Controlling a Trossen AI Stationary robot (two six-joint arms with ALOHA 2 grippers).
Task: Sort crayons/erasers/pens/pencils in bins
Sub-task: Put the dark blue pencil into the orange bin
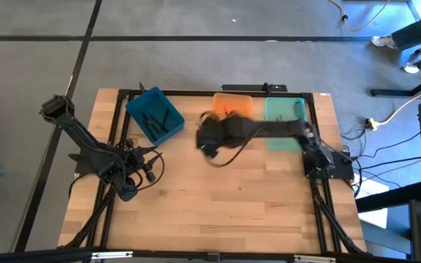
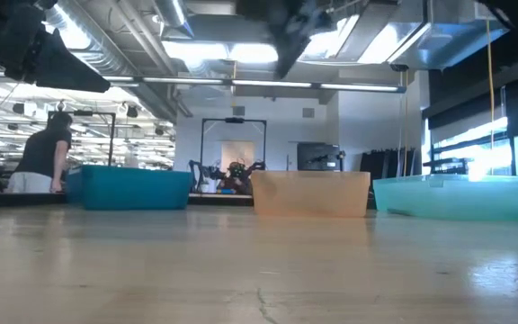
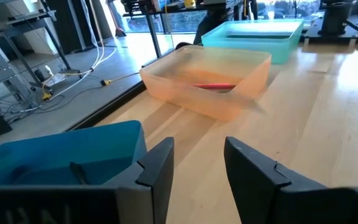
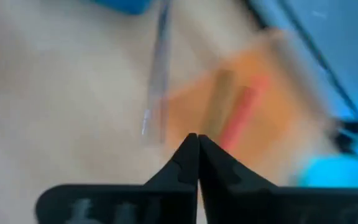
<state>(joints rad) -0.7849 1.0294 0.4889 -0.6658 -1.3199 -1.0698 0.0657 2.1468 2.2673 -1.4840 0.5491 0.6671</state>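
Note:
Three bins stand in a row along the table's far edge: teal-blue (image 1: 154, 115), translucent orange (image 1: 232, 106) and mint green (image 1: 283, 117). Dark sticks (image 1: 156, 117) lie in the teal bin. A red stick (image 3: 215, 86) lies on the orange bin's floor, and the right wrist view shows it (image 4: 241, 115) beside a darker stick (image 4: 219, 99). My right gripper (image 4: 194, 142) is shut with nothing visible between its fingers; it hangs blurred above the orange bin's near-left corner (image 1: 209, 139). My left gripper (image 3: 197, 168) is open and empty, raised beside the teal bin (image 3: 61, 158).
A thin grey streak (image 4: 157, 81) shows in the right wrist view; what it is cannot be told. Black cables (image 1: 225, 157) trail from the right arm over the table. Bare wood lies across the table's middle and near side (image 1: 218, 204). A person (image 2: 39, 157) stands in the room behind.

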